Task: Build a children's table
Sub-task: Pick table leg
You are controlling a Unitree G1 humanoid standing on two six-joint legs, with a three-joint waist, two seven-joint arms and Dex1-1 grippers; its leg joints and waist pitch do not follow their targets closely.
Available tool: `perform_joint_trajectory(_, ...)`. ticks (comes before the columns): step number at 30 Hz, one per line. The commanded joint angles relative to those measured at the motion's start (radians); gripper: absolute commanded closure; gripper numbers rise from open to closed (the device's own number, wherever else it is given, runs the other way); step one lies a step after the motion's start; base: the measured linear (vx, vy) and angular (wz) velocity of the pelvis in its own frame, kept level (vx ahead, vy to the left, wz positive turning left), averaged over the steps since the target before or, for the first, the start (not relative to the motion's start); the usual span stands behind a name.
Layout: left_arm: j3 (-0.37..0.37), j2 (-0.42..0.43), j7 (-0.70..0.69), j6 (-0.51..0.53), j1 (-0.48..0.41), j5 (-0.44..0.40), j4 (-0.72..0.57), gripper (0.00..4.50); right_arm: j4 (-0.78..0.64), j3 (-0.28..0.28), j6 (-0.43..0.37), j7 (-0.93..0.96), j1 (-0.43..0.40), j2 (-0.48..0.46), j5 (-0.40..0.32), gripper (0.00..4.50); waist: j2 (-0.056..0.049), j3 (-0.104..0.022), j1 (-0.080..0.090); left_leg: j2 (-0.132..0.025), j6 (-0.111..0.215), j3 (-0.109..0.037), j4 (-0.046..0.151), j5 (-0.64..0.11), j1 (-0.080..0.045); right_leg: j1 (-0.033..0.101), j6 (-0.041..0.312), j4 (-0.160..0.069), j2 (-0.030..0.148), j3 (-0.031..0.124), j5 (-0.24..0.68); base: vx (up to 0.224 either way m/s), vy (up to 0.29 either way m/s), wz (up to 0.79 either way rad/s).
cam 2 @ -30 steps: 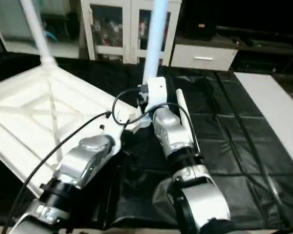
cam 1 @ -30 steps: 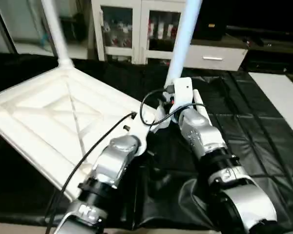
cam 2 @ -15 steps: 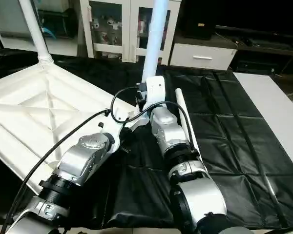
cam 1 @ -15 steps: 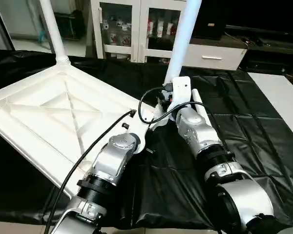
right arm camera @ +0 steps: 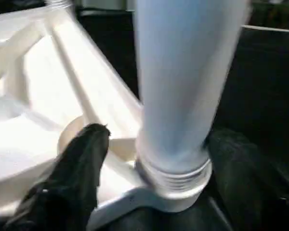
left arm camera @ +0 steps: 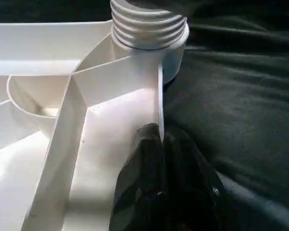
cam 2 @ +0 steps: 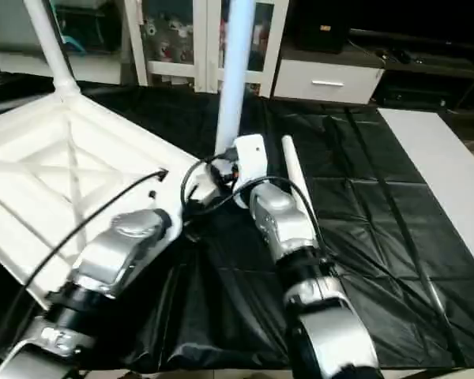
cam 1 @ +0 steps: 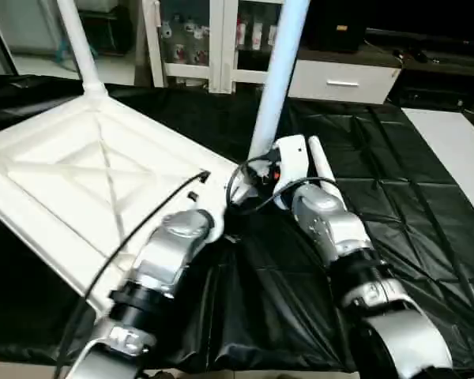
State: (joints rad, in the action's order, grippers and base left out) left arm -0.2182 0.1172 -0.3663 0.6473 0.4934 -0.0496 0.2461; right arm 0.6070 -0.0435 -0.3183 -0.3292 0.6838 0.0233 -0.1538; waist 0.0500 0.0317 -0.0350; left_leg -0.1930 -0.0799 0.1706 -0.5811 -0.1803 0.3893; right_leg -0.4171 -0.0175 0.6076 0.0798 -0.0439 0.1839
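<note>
The children's table's white tabletop lies ribbed side up on the black cover. One leg stands in its far corner socket. Another leg stands upright in the near corner socket, where its thread shows. My right gripper is open, with one finger on each side of this leg's base and a gap to it. My left gripper is shut on the tabletop's thin rim just beside that socket. A third leg lies on the cover by my right wrist.
A white glass-door cabinet and a white drawer unit stand behind the work surface. The black cover runs wrinkled to the right, up to a pale surface. Black cables loop over both forearms.
The camera has shifted and tilted down. Both arms stay at the near corner socket. My right gripper's fingers have spread wider around the standing leg.
</note>
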Motion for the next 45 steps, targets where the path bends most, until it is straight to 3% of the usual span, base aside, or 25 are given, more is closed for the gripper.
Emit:
perform_joint_trajectory(1, -0.03, 0.019, -0.052, -0.01, -0.024, 0.011, -0.03, 4.5, -0.117, -0.028, -0.058, -0.065, -0.029, 0.028, -0.021, 0.87, -0.008, -0.051, -0.005, -0.033, 0.01, -0.004, 0.075, -0.191, -0.012, 0.051, 0.168, -0.069, 0.046, 0.033, 0.117, 0.0, 0.0, 0.0)
perform_joint_trajectory(2, -0.038, 0.034, -0.074, -0.009, -0.033, 0.014, -0.047, 4.5, -0.172, -0.038, -0.085, -0.09, -0.052, 0.05, -0.028, 0.6, -0.009, -0.05, -0.006, -0.032, 0.01, -0.004, 0.074, -0.175, -0.012, 0.052, 0.173, -0.066, 0.044, 0.034, 0.089, 0.0, 0.0, 0.0)
perform_joint_trajectory(5, -0.071, 0.088, -0.157, -0.007, -0.061, 0.028, -0.096, 4.5, -0.292, -0.064, -0.15, -0.146, -0.101, 0.122, -0.028, 0.49, -0.009, -0.05, -0.011, -0.032, 0.015, 0.0, 0.072, -0.157, -0.017, 0.053, 0.186, -0.063, 0.043, 0.035, 0.051, 0.0, 0.0, 0.0)
perform_joint_trajectory(6, -0.092, 0.136, -0.231, -0.016, -0.082, 0.046, -0.132, 4.5, -0.357, -0.082, -0.188, -0.188, -0.126, 0.185, -0.015, 0.36, -0.013, -0.049, -0.014, -0.032, 0.016, 0.0, 0.071, -0.149, -0.019, 0.053, 0.194, -0.062, 0.041, 0.036, 0.04, 0.0, 0.0, 0.0)
perform_joint_trajectory(9, -0.114, 0.2, -0.331, -0.042, -0.107, 0.069, -0.175, 4.5, -0.43, -0.115, -0.222, -0.269, -0.155, 0.277, 0.002, 0.13, -0.008, -0.047, -0.027, -0.032, 0.019, 0.002, 0.069, -0.141, -0.024, 0.056, 0.192, -0.063, 0.039, 0.035, 0.039, 0.0, 0.0, 0.0)
perform_joint_trajectory(11, -0.117, 0.219, -0.357, -0.033, -0.114, 0.077, -0.188, 4.5, -0.454, -0.126, -0.229, -0.301, -0.166, 0.309, 0.005, 0.06, -0.011, -0.045, -0.029, -0.033, 0.01, 0.004, 0.072, -0.162, -0.026, 0.052, 0.195, -0.064, 0.041, 0.038, 0.069, 0.0, 0.0, 0.0)
perform_joint_trajectory(12, -0.112, 0.267, -0.424, -0.062, -0.13, 0.098, -0.204, 4.5, -0.518, -0.148, -0.235, -0.405, -0.202, 0.395, -0.013, 0.06, -0.013, -0.043, -0.026, -0.032, 0.004, 0.003, 0.073, -0.184, -0.024, 0.052, 0.193, -0.066, 0.04, 0.038, 0.095, 0.0, 0.0, 0.0)
perform_joint_trajectory(14, -0.108, 0.297, -0.459, -0.059, -0.139, 0.114, -0.217, 4.5, -0.568, -0.161, -0.256, -0.469, -0.227, 0.446, -0.034, 0.06, -0.02, -0.043, -0.033, -0.036, 0.003, 0.0, 0.074, -0.21, -0.028, 0.056, 0.18, -0.066, 0.043, 0.04, 0.112, 0.0, 0.0, 0.0)
perform_joint_trajectory(18, -0.114, 0.356, -0.56, -0.125, -0.154, 0.145, -0.243, 4.5, -0.617, -0.191, -0.211, -0.624, -0.283, 0.546, -0.07, 0.06, -0.019, -0.042, -0.031, -0.035, 0.012, 0.001, 0.072, -0.226, -0.027, 0.055, 0.194, -0.069, 0.045, 0.041, 0.129, 0.0, 0.0, 0.0)
perform_joint_trajectory(21, -0.124, 0.387, -0.635, -0.131, -0.158, 0.178, -0.275, 4.5, -0.627, -0.205, -0.204, -0.661, -0.298, 0.56, -0.082, 0.06, -0.021, -0.044, -0.031, -0.035, 0.026, 0.001, 0.068, -0.185, -0.027, 0.055, 0.222, -0.061, 0.044, 0.039, 0.081, 0.0, 0.0, 0.0)
perform_joint_trajectory(24, -0.138, 0.411, -0.677, -0.139, -0.156, 0.184, -0.286, 4.5, -0.612, -0.21, -0.192, -0.649, -0.293, 0.545, -0.067, 0.06, -0.024, -0.043, -0.035, -0.036, 0.021, 0.003, 0.067, -0.186, -0.031, 0.052, 0.234, -0.06, 0.043, 0.039, 0.089, 0.0, 0.0, 0.0)
perform_joint_trajectory(28, -0.149, 0.43, -0.714, -0.153, -0.156, 0.191, -0.293, 4.5, -0.573, -0.217, -0.164, -0.637, -0.275, 0.522, -0.048, 0.06, -0.026, -0.042, -0.046, -0.035, 0.002, 0.004, 0.067, -0.212, -0.034, 0.049, 0.227, -0.061, 0.043, 0.04, 0.124, 0.0, 0.0, 0.0)
perform_joint_trajectory(31, -0.153, 0.436, -0.728, -0.161, -0.157, 0.19, -0.298, 4.5, -0.527, -0.233, -0.136, -0.624, -0.255, 0.506, -0.021, 0.06, -0.026, -0.042, -0.046, -0.034, -0.014, 0.002, 0.068, -0.227, -0.032, 0.05, 0.221, -0.06, 0.044, 0.039, 0.14, 0.0, 0.0, 0.0)
perform_joint_trajectory(38, -0.15, 0.431, -0.721, -0.17, -0.151, 0.182, -0.288, 4.5, -0.46, -0.27, -0.107, -0.655, -0.236, 0.481, -0.006, 0.06, -0.024, -0.047, -0.046, -0.033, -0.006, 0.003, 0.063, -0.198, -0.032, 0.054, 0.225, -0.054, 0.043, 0.038, 0.095, 0.0, 0.0, 0.0)
perform_joint_trajectory(45, -0.148, 0.427, -0.715, -0.175, -0.148, 0.179, -0.28, 4.5, -0.381, -0.268, -0.064, -0.64, -0.208, 0.435, -0.001, 0.63, -0.024, -0.048, -0.044, -0.032, 0.004, 0.003, 0.06, -0.177, -0.03, 0.057, 0.239, -0.049, 0.042, 0.037, 0.067, 0.0, 0.0, 0.0)
